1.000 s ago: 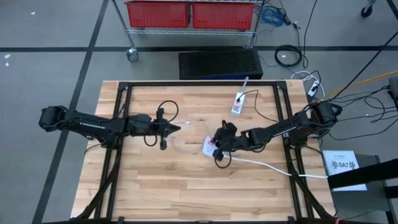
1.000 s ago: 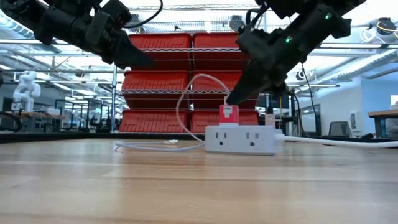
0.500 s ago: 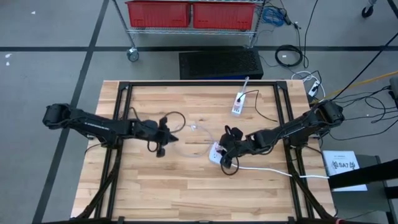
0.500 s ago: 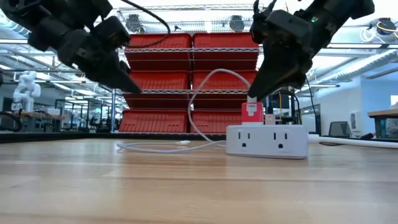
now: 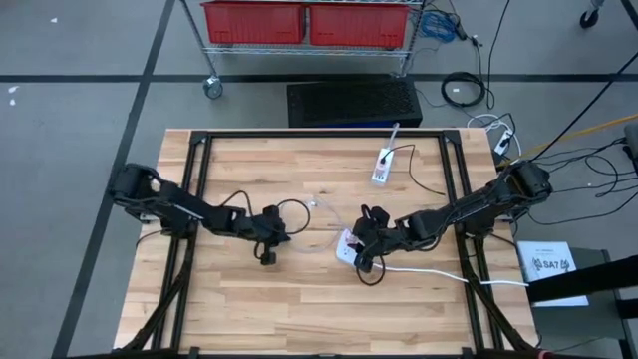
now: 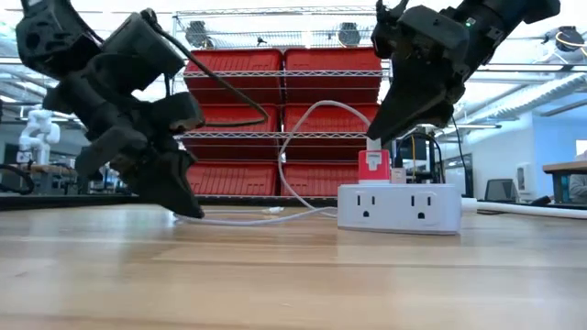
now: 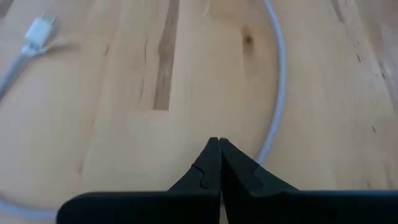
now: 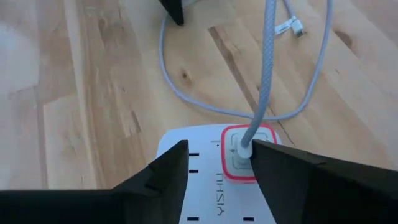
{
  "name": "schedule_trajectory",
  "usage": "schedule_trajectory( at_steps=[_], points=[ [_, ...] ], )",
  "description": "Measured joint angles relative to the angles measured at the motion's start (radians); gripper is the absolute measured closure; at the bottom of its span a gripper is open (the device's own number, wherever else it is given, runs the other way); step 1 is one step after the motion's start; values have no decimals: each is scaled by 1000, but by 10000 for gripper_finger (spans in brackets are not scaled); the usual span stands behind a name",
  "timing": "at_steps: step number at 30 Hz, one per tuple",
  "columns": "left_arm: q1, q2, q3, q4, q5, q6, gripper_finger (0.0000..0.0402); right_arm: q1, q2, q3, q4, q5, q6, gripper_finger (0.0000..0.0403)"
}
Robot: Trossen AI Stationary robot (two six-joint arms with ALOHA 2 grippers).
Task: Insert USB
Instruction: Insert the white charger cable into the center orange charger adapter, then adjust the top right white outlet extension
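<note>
A white power strip point(image 5: 345, 247) lies flat mid-table, with a red USB adapter point(image 6: 373, 166) standing on it. A white cable point(image 6: 295, 128) is plugged into the adapter by its plug point(image 8: 246, 148). It arcs up and loops down onto the wood. Its free connector point(image 7: 38, 30) lies on the table. My right gripper point(image 8: 219, 146) is open and points down. One finger stands on each side of the plug, and I see no touch. My left gripper point(image 6: 191, 209) is shut and tilted down. Its tip hangs just over the wood beside the cable loop point(image 7: 277, 81).
Another small white power strip point(image 5: 382, 165) with its cord lies toward the far edge. Black frame rails point(image 5: 196, 189) run along the table's left, right and far sides. Beyond the table stands a wire shelf with red bins point(image 6: 275, 110). Bare wood stretches along the near edge.
My left gripper has come down toward the table and toward its near edge, tipping nose-down beside the cable loop. My right gripper has moved a little toward the right and near edges, and the power strip with its adapter has slid along with it. Both are still moving.
</note>
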Motion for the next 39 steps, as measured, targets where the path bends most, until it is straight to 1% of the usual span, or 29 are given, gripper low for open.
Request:
schedule_trajectory(
  at_steps=[2, 4, 9, 11, 18, 22, 25, 28, 31, 33, 34, 36, 39],
  points=[
    [-26, -8, 2, -39, -13, -41, 399, 9, 0, 0, 0, 0, 0, 238],
    [-58, -42, 6, -103, -30, -87, 400, 17, -1, 0, 0, 0, 0, 238],
    [-134, -155, 33, -371, -43, -215, 400, 32, -1, 2, 3, -3, 17, 238],
    [-169, -199, 35, -463, -44, -279, 400, 38, -1, 2, 4, -21, 19, 238],
    [-356, -308, 34, -735, -48, -524, 401, 72, -2, 2, 14, -26, 26, 238],
    [-475, -374, 29, -827, -44, -665, 401, 96, -22, 2, 21, -26, 26, 238],
    [-553, -429, 29, -850, -57, -747, 401, 113, -47, 2, 43, -26, 22, 238],
    [-614, -477, 29, -847, -109, -789, 401, 126, -69, 2, 84, -27, 10, 237],
    [-655, -528, 30, -812, -202, -788, 401, 130, -96, 2, 108, -16, -10, 227],
    [-669, -563, 30, -801, -280, -775, 401, 127, -122, 3, 87, 27, -44, 221],
    [-670, -580, 30, -792, -316, -757, 401, 125, -142, 3, 43, 63, -64, 220],
    [-671, -614, 30, -771, -395, -705, 401, 116, -194, 3, -80, 170, -80, 220],
    [-648, -668, 31, -719, -489, -587, 401, 79, -285, 3, -293, 367, -38, 234]
  ],
)
